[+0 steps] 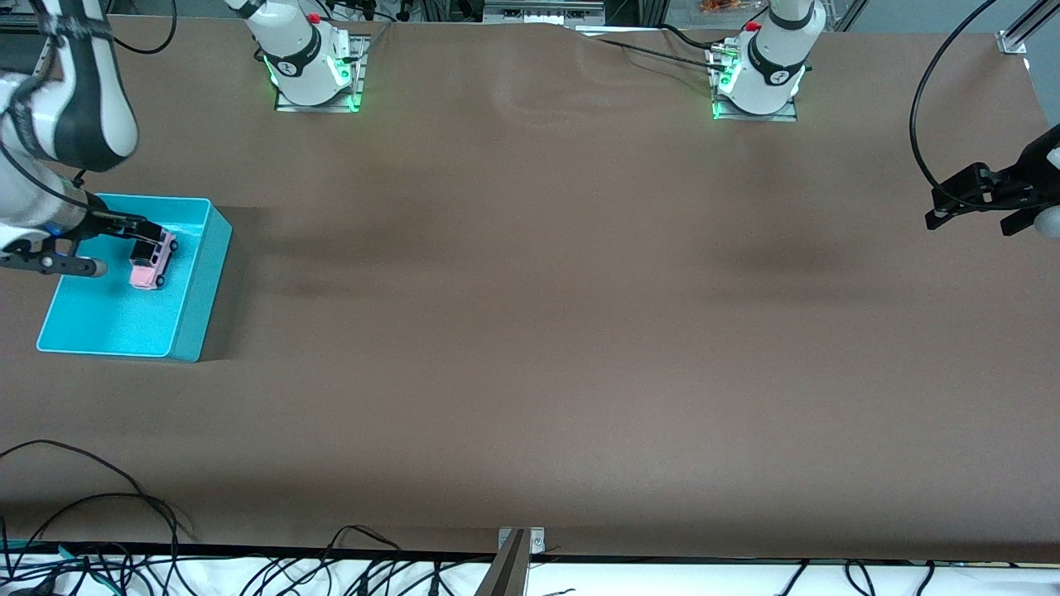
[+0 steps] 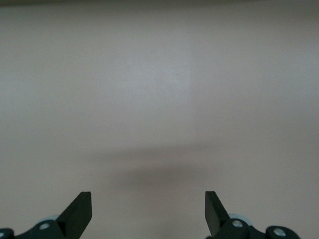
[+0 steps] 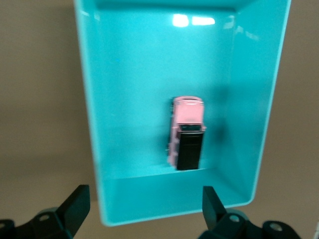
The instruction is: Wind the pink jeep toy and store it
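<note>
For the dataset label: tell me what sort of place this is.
Most likely a robotics lab bench: two arm bases bolted along a brown table, loose cables at its edge, and only a turquoise bin holding the pink jeep toy.

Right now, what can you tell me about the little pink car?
The pink jeep toy is a tiny boxy car, pale pink at the front with a black rear roof and dark wheels; it looks like plastic. It sits upright on its wheels on the floor of the turquoise bin, toward one end, its rear close to the wall. Nothing holds it: the right gripper hangs open above it.
</note>
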`<state>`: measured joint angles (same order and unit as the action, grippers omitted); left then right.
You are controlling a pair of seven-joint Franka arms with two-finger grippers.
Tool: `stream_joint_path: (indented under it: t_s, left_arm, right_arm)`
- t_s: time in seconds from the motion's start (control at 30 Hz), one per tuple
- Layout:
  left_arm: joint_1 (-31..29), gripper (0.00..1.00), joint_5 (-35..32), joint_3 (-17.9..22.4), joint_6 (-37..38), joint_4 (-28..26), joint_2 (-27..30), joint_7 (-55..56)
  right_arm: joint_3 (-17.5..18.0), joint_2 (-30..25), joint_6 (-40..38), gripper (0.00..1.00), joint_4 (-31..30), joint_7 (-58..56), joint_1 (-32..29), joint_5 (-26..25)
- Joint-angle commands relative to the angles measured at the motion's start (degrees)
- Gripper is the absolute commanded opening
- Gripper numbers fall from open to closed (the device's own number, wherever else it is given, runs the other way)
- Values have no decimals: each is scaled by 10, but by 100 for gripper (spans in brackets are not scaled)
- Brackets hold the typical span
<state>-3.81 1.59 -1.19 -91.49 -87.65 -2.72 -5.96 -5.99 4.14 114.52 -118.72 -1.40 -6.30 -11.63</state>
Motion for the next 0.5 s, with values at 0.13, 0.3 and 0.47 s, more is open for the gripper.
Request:
stream_joint_path:
  t_s: [0.13,0.3,0.47]
  left_arm:
    - [-2,100,-4,-3,13,20,-9,-2]
    - [-2,100,-4,-3,14,20,-9,-2]
    - [-2,100,-4,-3,13,20,-9,-2]
  right_arm:
    - [-1,-33,-165,100,133,3,19,112]
    - [-2,-32,-219,100,194,8,30,149]
    - [1,-27,-237,100,239,25,52,154]
